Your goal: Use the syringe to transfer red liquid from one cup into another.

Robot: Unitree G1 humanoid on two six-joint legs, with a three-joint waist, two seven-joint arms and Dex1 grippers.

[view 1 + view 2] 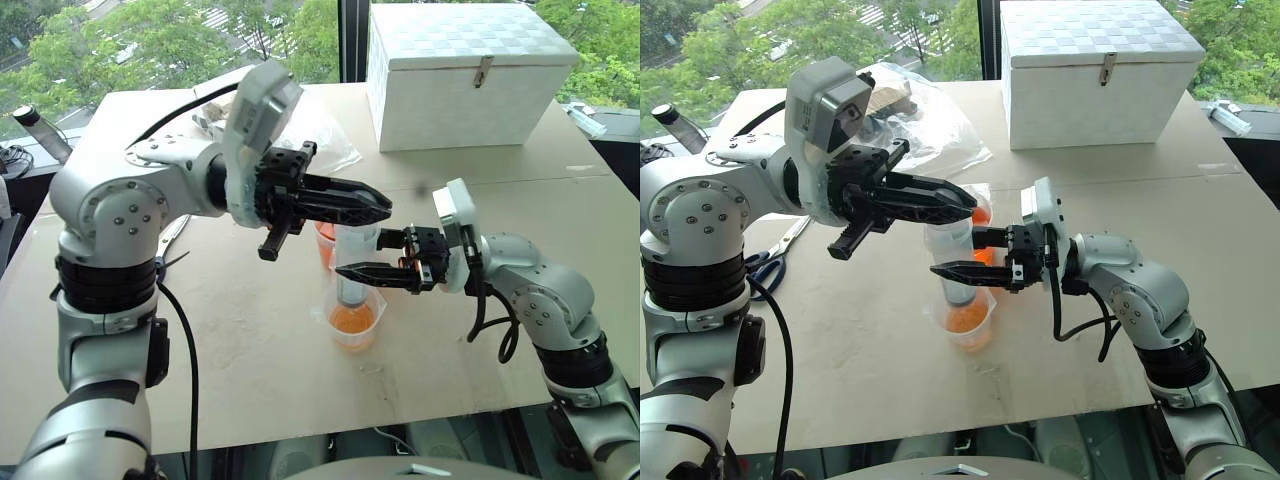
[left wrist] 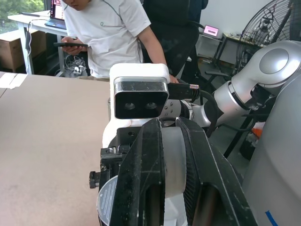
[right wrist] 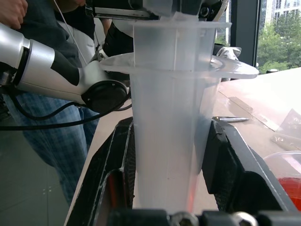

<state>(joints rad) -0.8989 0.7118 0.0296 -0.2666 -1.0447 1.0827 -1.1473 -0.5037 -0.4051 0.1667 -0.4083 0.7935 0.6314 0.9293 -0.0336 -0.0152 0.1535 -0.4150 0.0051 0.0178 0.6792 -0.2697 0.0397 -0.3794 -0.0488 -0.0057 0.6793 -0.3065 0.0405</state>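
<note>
Both arms meet over the table. The right gripper is clamped on the barrel of the syringe, which stands upright with its nozzle down inside the pale cup; the left gripper is closed on the plunger top, directly at 12 o'clock of the right one. The pale cup holds a shallow layer of red liquid. The bright orange-red cup sits just beside the syringe at about 1 o'clock, partly hidden behind the barrel.

Risks, as judged from this pose:
- A plunger push that is off the barrel's axis could tilt the syringe and tip the light cup (nothing anchors it).
- A fast push may splash liquid over the lip.
- If the right jaws slip on the smooth barrel, the nozzle could strike the cup bottom.
- Either arm, drifting toward 1 o'clock, could knock the fuller cup.
</note>
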